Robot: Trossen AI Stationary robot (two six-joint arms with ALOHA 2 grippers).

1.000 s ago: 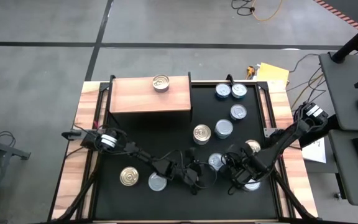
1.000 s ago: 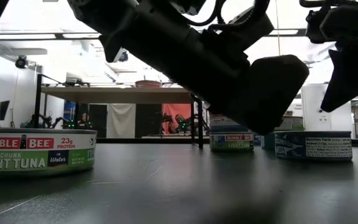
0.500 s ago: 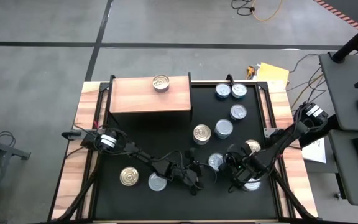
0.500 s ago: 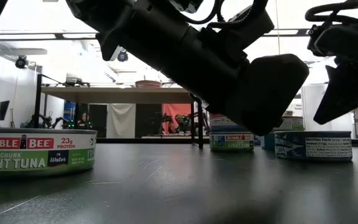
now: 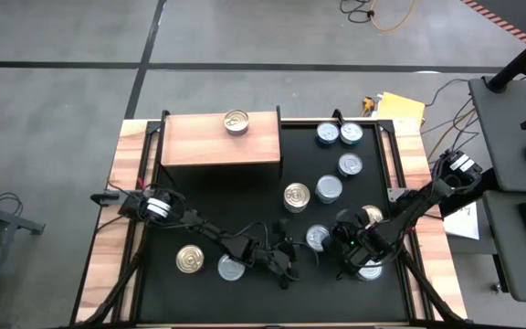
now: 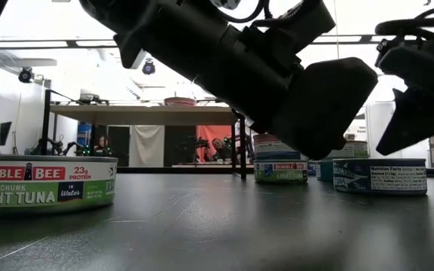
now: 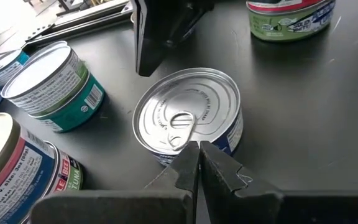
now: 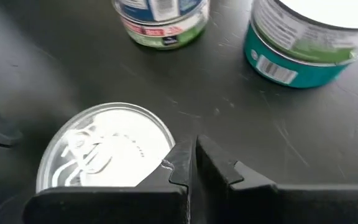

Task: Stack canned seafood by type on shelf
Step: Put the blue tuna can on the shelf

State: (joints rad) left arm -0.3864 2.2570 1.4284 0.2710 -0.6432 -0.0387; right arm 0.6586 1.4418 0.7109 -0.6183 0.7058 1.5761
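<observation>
Near can: a Bumble Bee chunk light tuna tin [image 6: 45, 184] sits on the black table [image 6: 202, 226], at the left edge.
Far cans: a green-labelled tin [image 6: 280, 170] stands mid-table; a blue-labelled tin [image 6: 380, 176] sits towards the right edge.
Arms: a dark arm [image 6: 232, 64] hangs overhead, above the tabletop; another dark arm [image 6: 420, 83] hangs at the right.
Background: a workshop with a bench.

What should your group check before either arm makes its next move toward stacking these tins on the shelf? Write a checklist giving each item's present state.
1. Left jaws open for grasping: not ok, shut and empty.
2. Right jaws open: not ok, shut and empty.
3. Silver-topped tin before the left jaws upright: ok.
4. Room on the shelf: ok, only one gold-topped tin there.
5. Arms clear of each other: cannot tell, both sit close together.
</observation>
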